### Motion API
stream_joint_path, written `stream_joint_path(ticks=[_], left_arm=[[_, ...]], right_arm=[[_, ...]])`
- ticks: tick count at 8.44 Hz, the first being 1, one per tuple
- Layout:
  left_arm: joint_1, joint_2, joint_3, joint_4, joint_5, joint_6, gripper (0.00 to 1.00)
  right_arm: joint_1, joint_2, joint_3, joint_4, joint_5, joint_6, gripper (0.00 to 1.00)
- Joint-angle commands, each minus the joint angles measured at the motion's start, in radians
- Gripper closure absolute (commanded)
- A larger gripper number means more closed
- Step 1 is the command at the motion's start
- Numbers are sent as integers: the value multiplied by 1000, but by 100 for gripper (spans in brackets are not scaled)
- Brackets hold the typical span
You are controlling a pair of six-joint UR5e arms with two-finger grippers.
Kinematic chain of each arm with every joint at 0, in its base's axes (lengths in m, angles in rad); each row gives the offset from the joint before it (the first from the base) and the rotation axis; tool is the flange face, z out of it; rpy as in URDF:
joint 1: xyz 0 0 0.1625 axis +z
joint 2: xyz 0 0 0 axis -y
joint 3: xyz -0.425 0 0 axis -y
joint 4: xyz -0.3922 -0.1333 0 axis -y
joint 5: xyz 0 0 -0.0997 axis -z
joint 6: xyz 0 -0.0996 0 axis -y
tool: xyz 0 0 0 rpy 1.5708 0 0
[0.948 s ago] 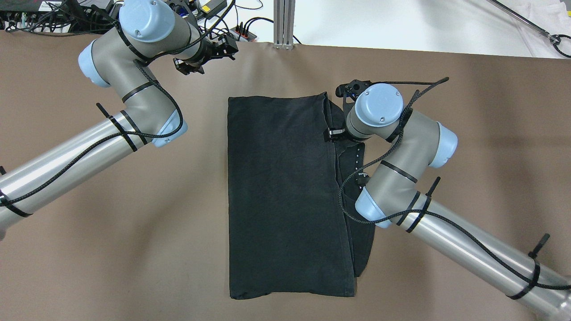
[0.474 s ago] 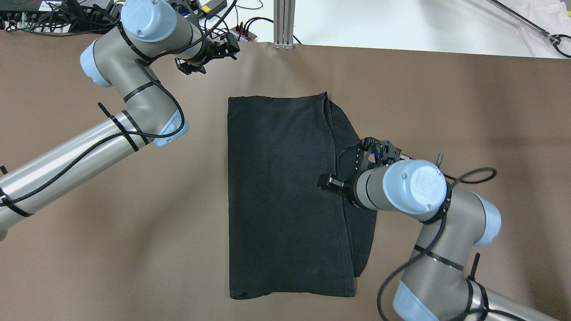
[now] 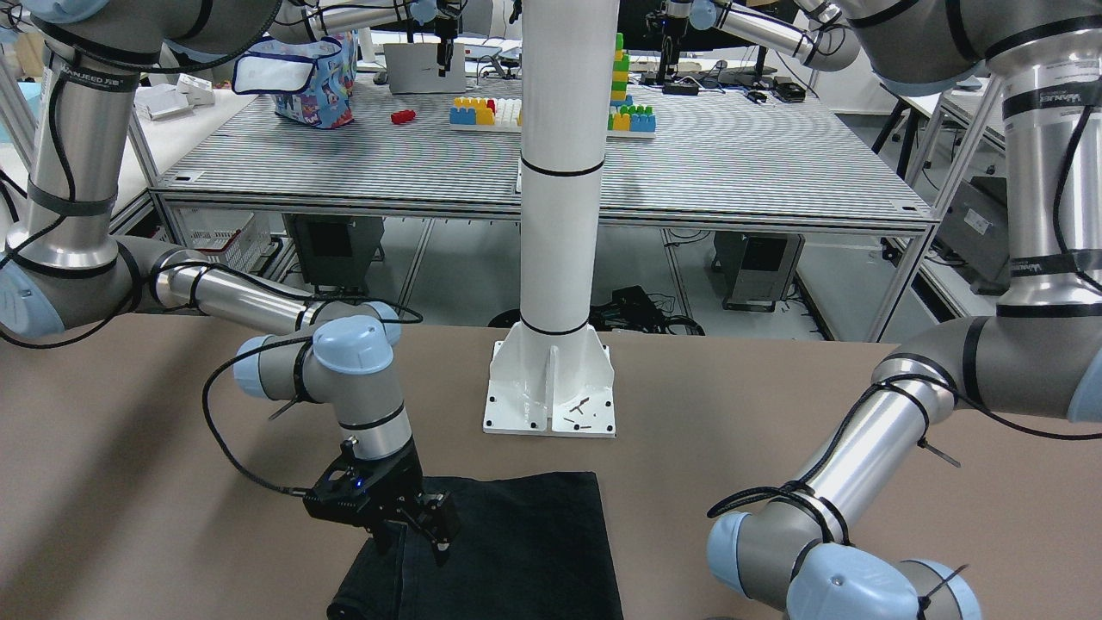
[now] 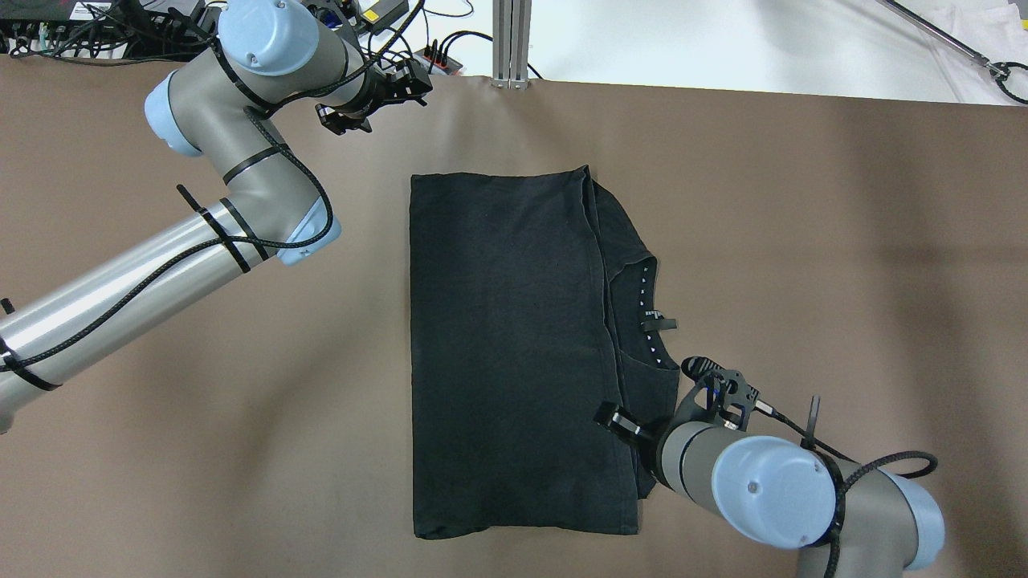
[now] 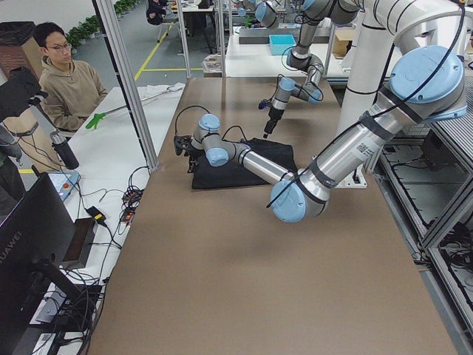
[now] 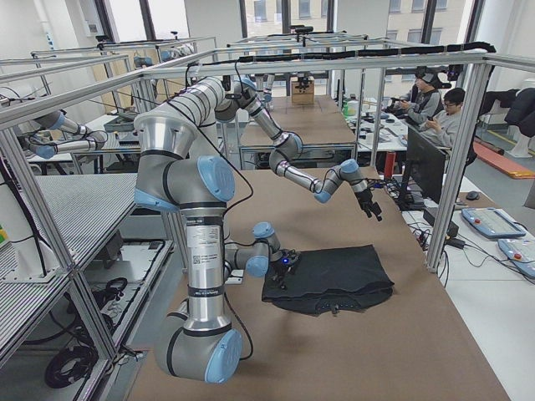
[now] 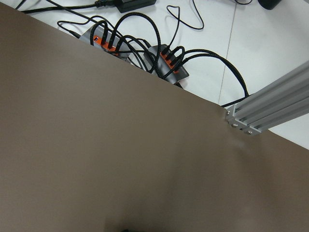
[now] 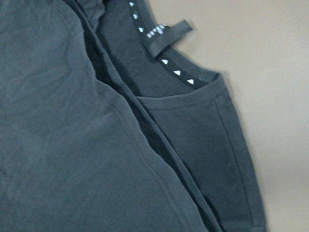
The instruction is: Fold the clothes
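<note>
Black garment (image 4: pixel 506 345), right jaws apart over its collar side; left jaws wide open.

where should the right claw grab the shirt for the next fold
Probably the collar-side edge of the shirt, where the under layer pokes out past the folded top layer. Come down from the robot's right: that edge lies flat, and the open right claw hangs just above it.
</note>
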Motion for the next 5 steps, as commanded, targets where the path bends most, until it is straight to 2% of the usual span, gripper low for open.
stream_joint_path(ticks=[1, 5], left_arm=[[-1, -3, -6, 2, 5, -26, 0], [0, -12, -8, 12, 5, -28, 0]], right_arm=[[-106, -69, -14, 0, -29, 52, 30], [-120, -55, -83, 10, -31, 51, 37]])
